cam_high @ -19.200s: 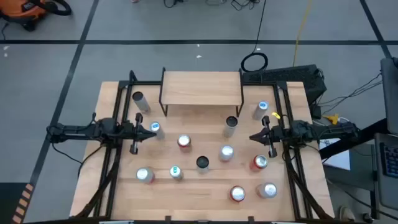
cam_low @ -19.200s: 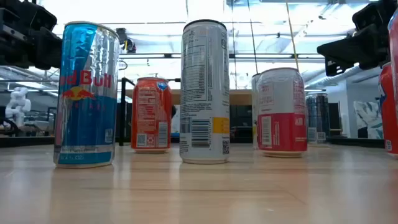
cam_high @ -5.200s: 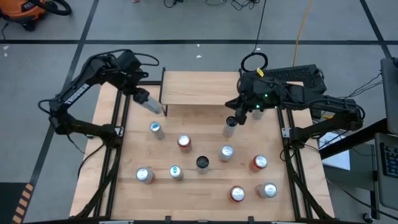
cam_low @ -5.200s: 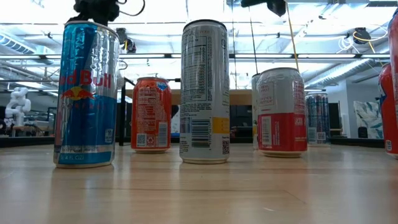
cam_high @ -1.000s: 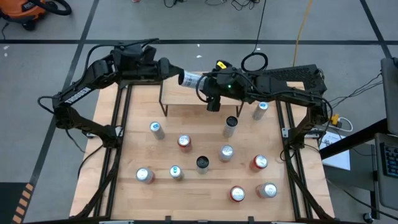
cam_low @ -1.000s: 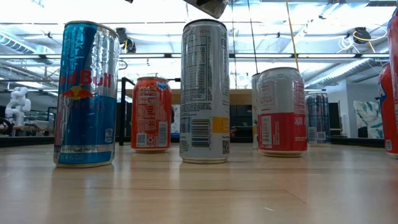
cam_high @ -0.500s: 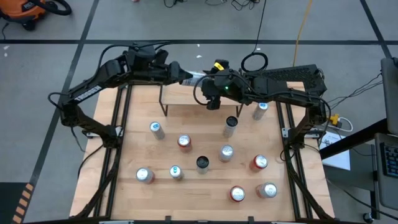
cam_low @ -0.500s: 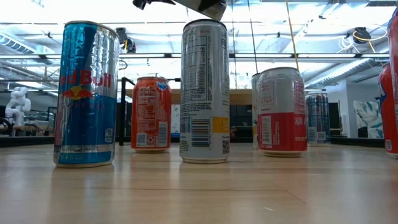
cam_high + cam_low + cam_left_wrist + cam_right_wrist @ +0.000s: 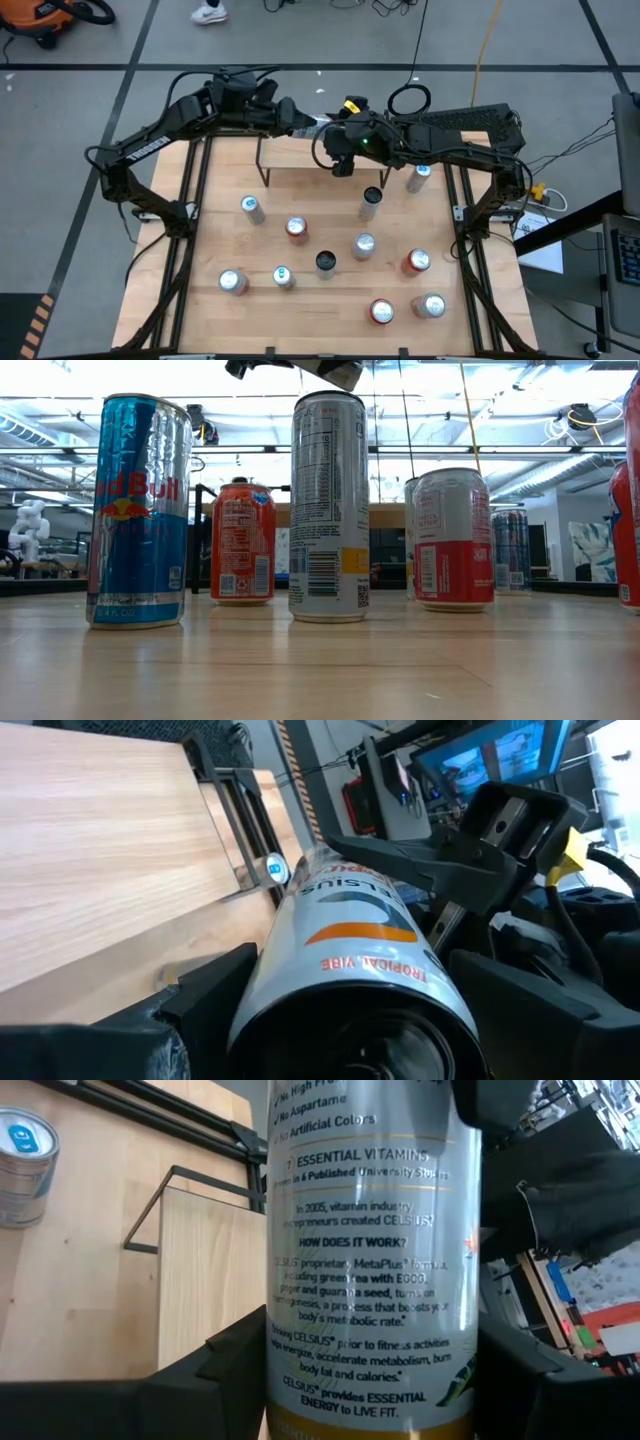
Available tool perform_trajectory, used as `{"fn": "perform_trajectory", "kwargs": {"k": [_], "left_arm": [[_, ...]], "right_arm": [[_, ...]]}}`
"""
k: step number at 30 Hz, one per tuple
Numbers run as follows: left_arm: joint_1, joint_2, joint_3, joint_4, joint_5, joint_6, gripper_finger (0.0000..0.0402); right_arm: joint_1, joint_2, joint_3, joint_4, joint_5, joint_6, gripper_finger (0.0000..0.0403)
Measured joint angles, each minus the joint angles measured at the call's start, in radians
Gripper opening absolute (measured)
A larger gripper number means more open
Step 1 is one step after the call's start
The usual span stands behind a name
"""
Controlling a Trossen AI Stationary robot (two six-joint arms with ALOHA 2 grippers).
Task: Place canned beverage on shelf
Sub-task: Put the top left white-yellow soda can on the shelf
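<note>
Holding slim white aluminium can [image 9: 312, 126] above small wooden shelf [image 9: 300, 150] | left pincer [image 9: 296, 119] and right pincer [image 9: 335, 135] both clamped on it | rigid, slick, thin-walled; grip mid-body.

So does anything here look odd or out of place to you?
One thing: a silver can hangs sideways in the air above the shelf, with the left pincer at one end and the right pincer at the other. The other cans stand upright on the table; nothing is spilled.

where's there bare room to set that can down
The shelf top is bare, though both hands, left hand and right hand, hold the silver can above it. The near table strip is free too. The table's middle is crowded with standing cans.
</note>
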Motion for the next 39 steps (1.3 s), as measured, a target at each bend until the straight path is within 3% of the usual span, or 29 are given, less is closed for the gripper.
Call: {"fn": "perform_trajectory", "kwargs": {"k": [17, 28, 39], "left_arm": [[0.002, -0.003, 0.000, 0.000, 0.013, 0.005, 0.0329], [0.002, -0.003, 0.000, -0.005, 0.017, 0.025, 0.0249], [0.002, -0.004, 0.000, -0.003, 0.070, 0.083, 0.0250]], "right_arm": [[0.000, 0.000, 0.000, -0.013, 0.022, 0.003, 0.0233], [0.000, 0.000, 0.000, -0.019, 0.024, 0.012, 0.0234], [-0.002, -0.015, 0.000, -0.019, -0.160, 0.223, 0.0312]]}}
